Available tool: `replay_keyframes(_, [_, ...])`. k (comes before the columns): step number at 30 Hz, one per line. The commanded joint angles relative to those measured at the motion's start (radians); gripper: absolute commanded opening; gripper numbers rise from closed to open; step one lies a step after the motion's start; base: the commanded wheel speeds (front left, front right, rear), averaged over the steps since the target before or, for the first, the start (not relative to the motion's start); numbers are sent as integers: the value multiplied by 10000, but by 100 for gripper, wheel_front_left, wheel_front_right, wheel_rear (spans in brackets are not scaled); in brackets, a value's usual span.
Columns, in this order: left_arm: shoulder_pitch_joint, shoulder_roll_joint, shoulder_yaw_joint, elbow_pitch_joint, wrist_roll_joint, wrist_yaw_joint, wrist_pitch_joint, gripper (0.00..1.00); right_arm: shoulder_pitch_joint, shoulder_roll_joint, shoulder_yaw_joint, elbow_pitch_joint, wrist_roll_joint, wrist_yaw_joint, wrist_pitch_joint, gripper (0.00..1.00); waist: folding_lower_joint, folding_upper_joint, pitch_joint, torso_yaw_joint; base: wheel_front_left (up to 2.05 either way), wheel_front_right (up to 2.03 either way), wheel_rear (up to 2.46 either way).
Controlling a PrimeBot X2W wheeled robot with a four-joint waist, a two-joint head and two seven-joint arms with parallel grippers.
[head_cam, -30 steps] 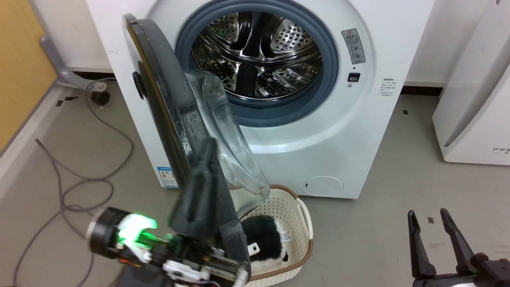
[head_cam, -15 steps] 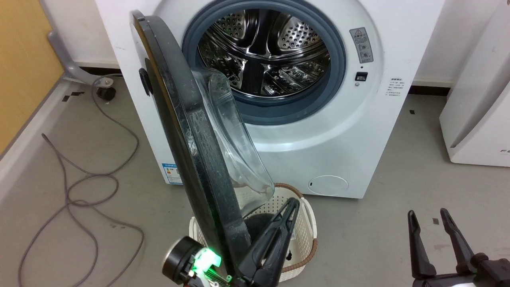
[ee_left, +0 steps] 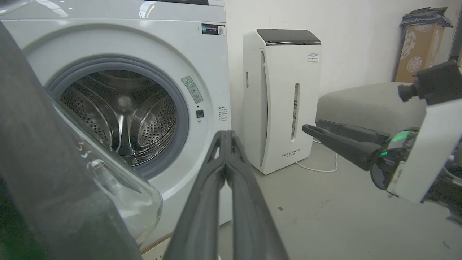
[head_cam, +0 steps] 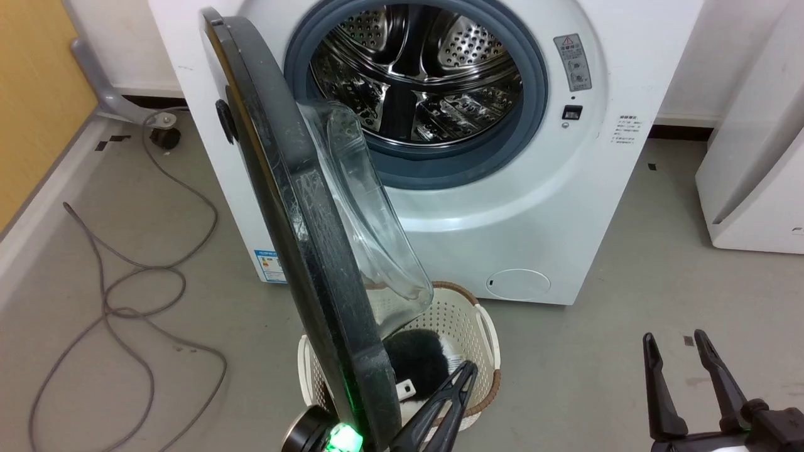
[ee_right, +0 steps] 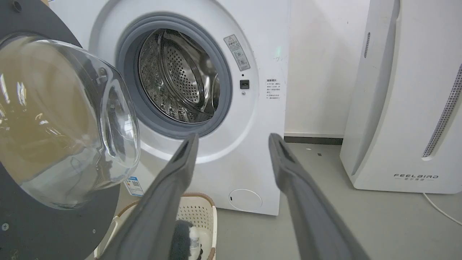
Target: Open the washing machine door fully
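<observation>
The washing machine door (head_cam: pixel 282 188) stands swung out from the white washer (head_cam: pixel 534 207), edge-on to the head view, with its clear glass bowl (head_cam: pixel 370 251) facing right. The steel drum mouth (head_cam: pixel 418 75) is uncovered. My left gripper (head_cam: pixel 468 370) is shut with nothing in it, low beside the door's bottom edge on the bowl side. In the left wrist view its fingers (ee_left: pixel 225 137) point at the washer front, with the door (ee_left: pixel 43 173) to their left. My right gripper (head_cam: pixel 675 342) is open and empty at the lower right, apart from the door (ee_right: pixel 54 231).
A white basket (head_cam: pixel 487 333) holding a black-and-white plush sits on the floor under the door. A grey cable (head_cam: pixel 125 295) loops across the floor at the left. A white air purifier (ee_left: pixel 285 101) stands right of the washer.
My left gripper has crossed from the door's outer side to its bowl side and sunk lower in the head view. The door's angle looks the same. The right gripper has stayed still.
</observation>
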Motion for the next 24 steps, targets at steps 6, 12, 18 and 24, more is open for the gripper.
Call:
replay_keyframes(6, [127,61,186,730,-154,193,-42,0,-49,47,-78,79,-129,8,-43,100,0,0,73,88,0,0,0])
replay_keyframes(12, [2,60,476,1140,-297,312,-42,0,-58,47,-118,130,-143,8,-43,100,0,0,85,348,0,0,0])
replay_keyframes(18, [-28,118,583,1350,-320,318,-42,0,-40,47,-109,193,-126,8,-44,100,0,0,61,747,0,0,0])
replay_keyframes(24, [55,178,596,1374,-310,325,-42,0,-33,47,-73,229,-102,8,-44,100,0,0,47,1301,0,0,0])
